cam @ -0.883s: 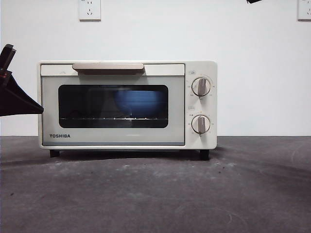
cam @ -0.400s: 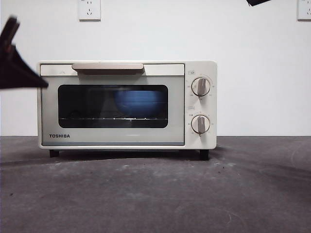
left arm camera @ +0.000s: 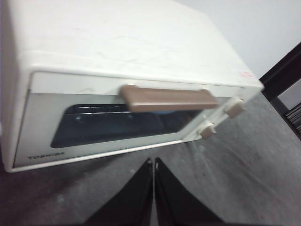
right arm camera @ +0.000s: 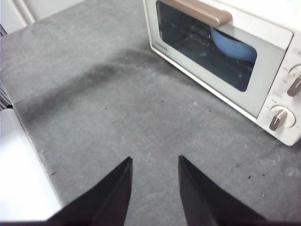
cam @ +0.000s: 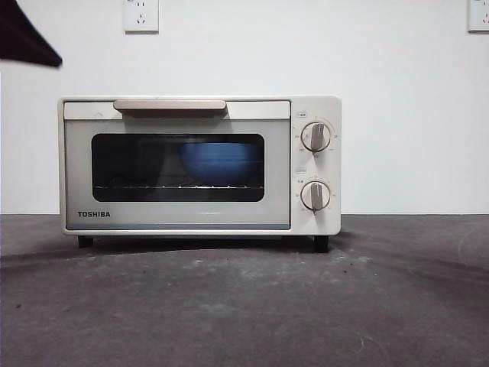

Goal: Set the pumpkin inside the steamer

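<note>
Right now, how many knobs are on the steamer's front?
2, both on the steamer's right-hand panel beside the closed door: the upper knob directly above the lower knob. No others show.

The cream-white boxy TOSHIBA countertop steamer (cam: 200, 164) stands on the dark grey table surface (cam: 244, 306), resting on short black feet. Its door is closed. A beige bar handle (cam: 170, 105) runs across the top of the door. Behind the dark glass window (cam: 178, 167), a blue rounded bowl (cam: 218, 163) sits on a wire rack (cam: 176, 187). Two round knobs are mounted on the panel beside the door: the upper knob (cam: 316, 137) directly above the lower knob (cam: 315, 196). A black arm tip (cam: 27, 38) occupies one top corner of the frame, clear of the steamer. Two white wall sockets (cam: 141, 14) are fitted on the white wall behind.
</note>
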